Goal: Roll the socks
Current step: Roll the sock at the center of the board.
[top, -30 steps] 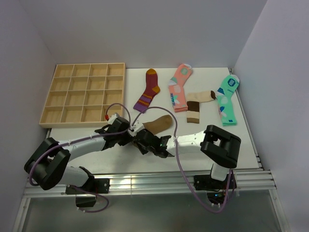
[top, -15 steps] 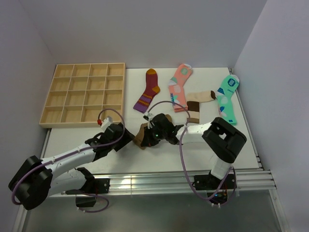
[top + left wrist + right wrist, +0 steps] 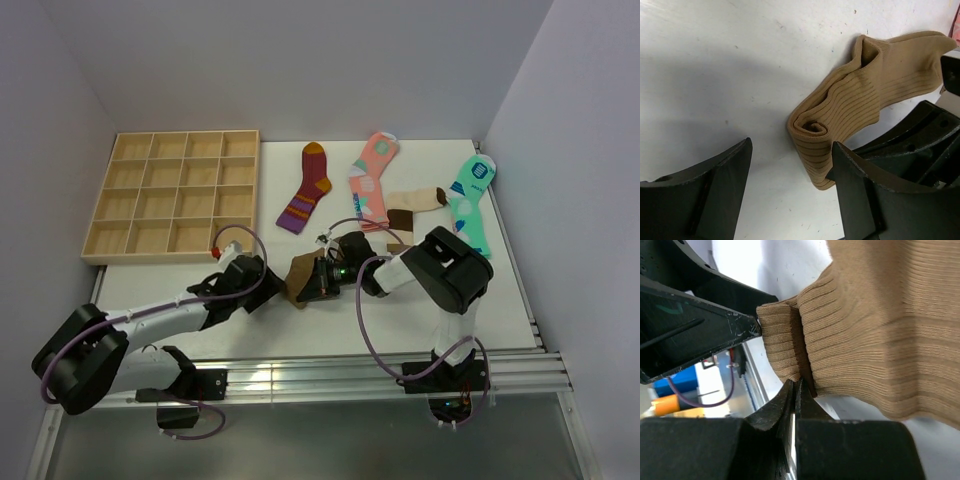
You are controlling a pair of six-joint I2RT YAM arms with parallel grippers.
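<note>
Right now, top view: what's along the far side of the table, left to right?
tray → maroon sock → pink sock → beige sock → mint sock

white links [image 3: 170, 312], black joints [image 3: 455, 270], purple cables [image 3: 360, 318], black end effector fingers [image 3: 715, 195]

No text can be read; the dark patch [image 3: 479, 171] on the mint-green sock [image 3: 466, 214] is too small
</note>
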